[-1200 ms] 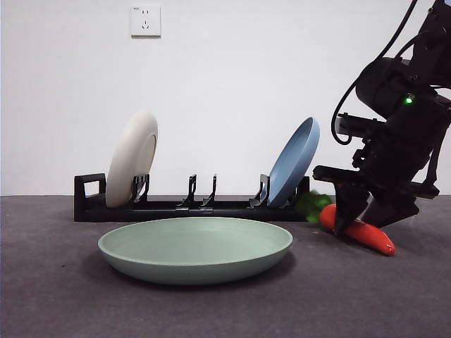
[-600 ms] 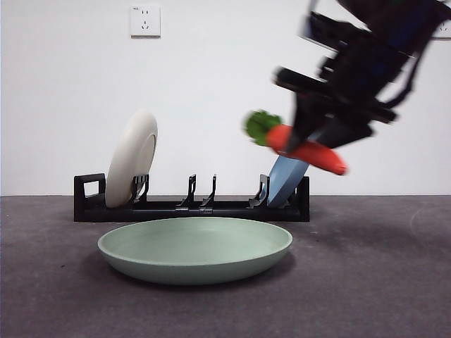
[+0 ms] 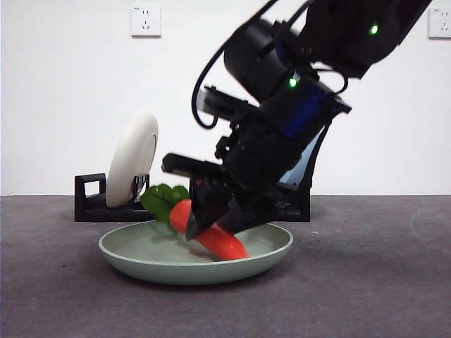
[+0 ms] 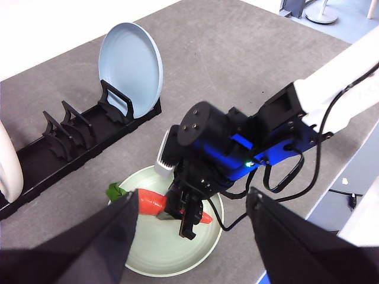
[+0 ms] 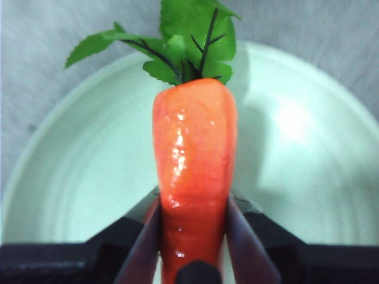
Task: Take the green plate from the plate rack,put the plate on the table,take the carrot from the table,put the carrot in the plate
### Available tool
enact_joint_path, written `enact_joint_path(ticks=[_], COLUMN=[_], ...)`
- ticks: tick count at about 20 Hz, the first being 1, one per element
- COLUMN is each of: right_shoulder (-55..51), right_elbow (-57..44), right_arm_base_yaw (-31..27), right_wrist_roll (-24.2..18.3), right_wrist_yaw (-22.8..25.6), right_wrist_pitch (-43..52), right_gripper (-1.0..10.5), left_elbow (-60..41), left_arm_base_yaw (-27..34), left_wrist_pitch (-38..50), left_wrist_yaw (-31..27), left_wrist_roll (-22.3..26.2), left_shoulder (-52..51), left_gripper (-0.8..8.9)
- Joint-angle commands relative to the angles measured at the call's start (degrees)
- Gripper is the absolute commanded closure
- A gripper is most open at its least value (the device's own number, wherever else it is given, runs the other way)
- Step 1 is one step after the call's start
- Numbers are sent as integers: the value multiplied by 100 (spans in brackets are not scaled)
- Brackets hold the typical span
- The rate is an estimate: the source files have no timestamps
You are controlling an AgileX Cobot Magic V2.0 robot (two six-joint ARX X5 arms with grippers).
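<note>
Carrot (image 3: 208,229), a moment ago carried high near the rack (image 3: 90,201), now hangs tilted over the green plate (image 3: 134,255) on the worktop, right tool (image 3: 211,224) clamped on it; only release remains. Left tool (image 4: 192,222) waits, spread apart.

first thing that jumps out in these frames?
The right claw, big and dark mid-frame, shut on the carrot and holding it tilted low over the green plate on the table. Behind, the plate rack holds a cream-white plate at one end and a blue plate at the other. The left claw waits high above, open.
</note>
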Motion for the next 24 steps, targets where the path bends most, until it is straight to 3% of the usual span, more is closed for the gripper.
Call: enact_joint_path(ticks=[1, 3, 6, 7, 12, 16, 21, 24], right_shoulder=[105, 122, 122, 122, -107, -1204, -3134, -4207], right_elbow=[-22, -22, -22, -22, -15, -13, -13, -13], right_arm_base_yaw=[17, 17, 17, 17, 15, 15, 15, 15], right_wrist_roll=[57, 59, 59, 59, 57, 57, 57, 57], right_wrist_yaw=[26, 17, 15, 15, 15, 15, -59, -409], right_wrist_pitch=[72, 48, -68, -122, -149, -577, -2411, -3932], right_gripper=[958, 858, 492, 430, 433, 439, 445, 447], left_elbow=[-22, -22, -22, -22, -22, -22, -22, -22], left_arm_base_yaw=[-22, -22, -22, -22, -22, -22, -22, -22], left_wrist_pitch=[-9, -9, -35, -50, -103, -181, -289, -452], left_wrist_yaw=[0, 0, 0, 2, 0, -4, 4, 9], left_wrist_roll=[-81, -83, -109, -114, -122, -120, -120, -120], left_shoulder=[-7, -7, -7, -7, -7, -7, -7, -7], left_gripper=[499, 499, 498, 499, 498, 499, 499, 499])
